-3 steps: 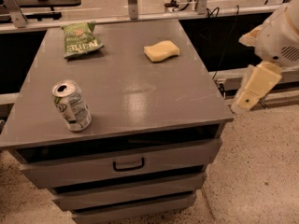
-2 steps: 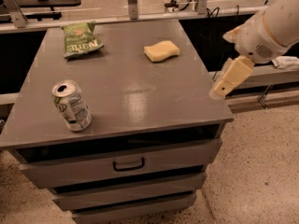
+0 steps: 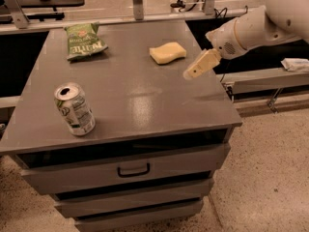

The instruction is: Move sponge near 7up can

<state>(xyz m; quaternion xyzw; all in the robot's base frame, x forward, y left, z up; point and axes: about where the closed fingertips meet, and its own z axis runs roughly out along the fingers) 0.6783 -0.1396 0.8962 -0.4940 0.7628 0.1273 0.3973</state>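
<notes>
The pale yellow sponge (image 3: 167, 52) lies on the grey cabinet top (image 3: 130, 91) at the far right. The 7up can (image 3: 75, 109) stands upright near the front left edge, well apart from the sponge. My gripper (image 3: 192, 72) reaches in from the right on a white arm and hovers over the right side of the top, a little in front and to the right of the sponge, not touching it. It holds nothing that I can see.
A green chip bag (image 3: 83, 41) lies at the far left of the top. The cabinet has drawers (image 3: 133, 169) in front. A shelf rail (image 3: 260, 79) runs behind on the right. The floor (image 3: 270, 178) is speckled.
My gripper has moved left and down, from beside the cabinet's right edge to over the top near the sponge. The sponge and the can have not moved.
</notes>
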